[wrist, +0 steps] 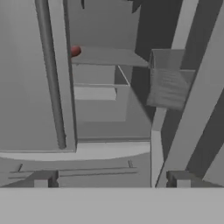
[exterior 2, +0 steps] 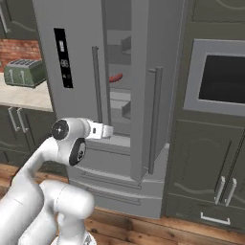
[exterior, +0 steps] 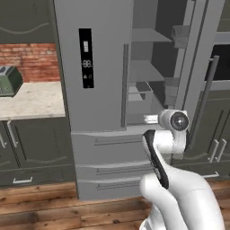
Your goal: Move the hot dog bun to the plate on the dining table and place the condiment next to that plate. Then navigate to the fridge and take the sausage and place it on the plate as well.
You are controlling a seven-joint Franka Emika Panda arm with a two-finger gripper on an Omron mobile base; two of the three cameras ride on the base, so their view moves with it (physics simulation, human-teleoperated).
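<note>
On the far left a toaster (exterior 2: 21,72) stands on the counter (exterior: 31,101), well apart from the fridge (exterior: 96,90). The left fridge door (exterior 2: 72,62) is shut and the right door (exterior 2: 153,86) stands open. The sausage (exterior 2: 115,77) lies on a shelf (wrist: 107,57) inside, above and beyond the claw (wrist: 111,179), a little to its left in the hand view. Its long axis runs about left to right along the shelf. In the hand view only its red end (wrist: 75,50) peeks out past the left door's edge. The claw is empty with its jaws wide apart, in front of the gap between the doors, near the lower edge of the left door. Its fingertips (wrist: 43,178) are partly cut off.
</note>
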